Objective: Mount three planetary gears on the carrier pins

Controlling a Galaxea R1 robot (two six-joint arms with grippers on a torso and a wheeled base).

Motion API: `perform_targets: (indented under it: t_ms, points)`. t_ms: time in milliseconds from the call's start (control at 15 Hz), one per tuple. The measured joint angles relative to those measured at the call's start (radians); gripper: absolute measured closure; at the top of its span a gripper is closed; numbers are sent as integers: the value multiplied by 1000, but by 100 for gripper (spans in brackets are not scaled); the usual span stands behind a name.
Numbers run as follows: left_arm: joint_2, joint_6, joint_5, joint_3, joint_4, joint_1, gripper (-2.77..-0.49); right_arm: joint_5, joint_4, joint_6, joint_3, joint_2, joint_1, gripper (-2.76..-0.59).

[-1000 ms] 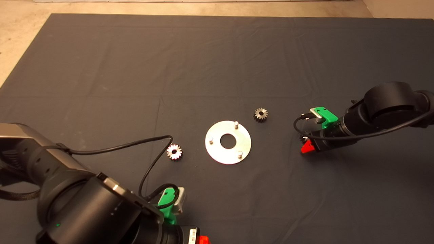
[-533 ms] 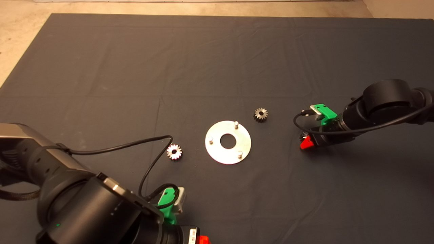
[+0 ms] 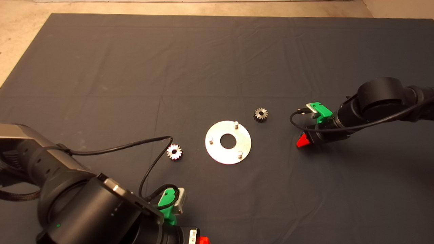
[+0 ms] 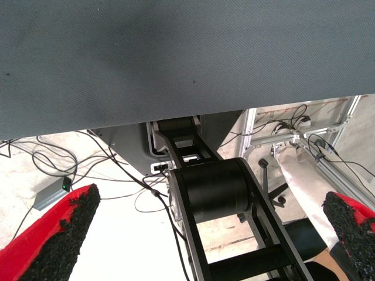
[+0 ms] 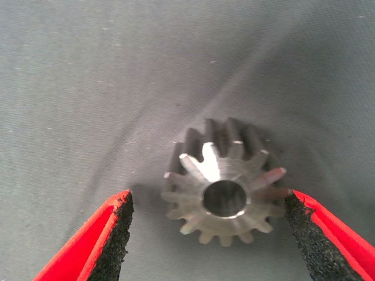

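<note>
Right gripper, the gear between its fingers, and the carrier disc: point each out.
right gripper (image 5: 208, 234), right wrist view, midway between the open fingertips.
gear (image 5: 222, 187), right wrist view, on its flat face beside the centre hole.
carrier disc (image 3: 217, 150), head view, on bare plate between pins.

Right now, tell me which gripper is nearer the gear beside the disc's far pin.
Right. The right gripper sits on the mat just beyond that gear; the left gripper is parked at the near edge, farther off.

Between the right hand's (image 5: 208, 234) spread fingers sits one gear (image 5: 225, 187), seemingly touching one pad (image 5: 304, 231); bare bench (image 3: 278, 176) lies toward the disc (image 3: 228, 142), another gear (image 3: 260, 114) just beside that path.
</note>
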Motion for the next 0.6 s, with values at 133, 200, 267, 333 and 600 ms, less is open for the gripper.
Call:
perform_targets:
  t_ms: [133, 200, 267, 333, 600]
  points:
    - [0, 0, 0, 0, 0, 0, -277, 6, 0, 0, 0, 0, 0, -183]
    - [0, 0, 0, 0, 0, 0, -277, 6, 0, 0, -3, 0, 0, -181]
    - [0, 0, 0, 0, 0, 0, -277, 7, 0, 0, -6, 0, 1, -181]
    - [0, 0, 0, 0, 0, 0, -277, 7, 0, 0, -6, 1, 2, -176]
    - [0, 0, 0, 0, 0, 0, -277, 7, 0, 0, -6, 3, 3, -151]
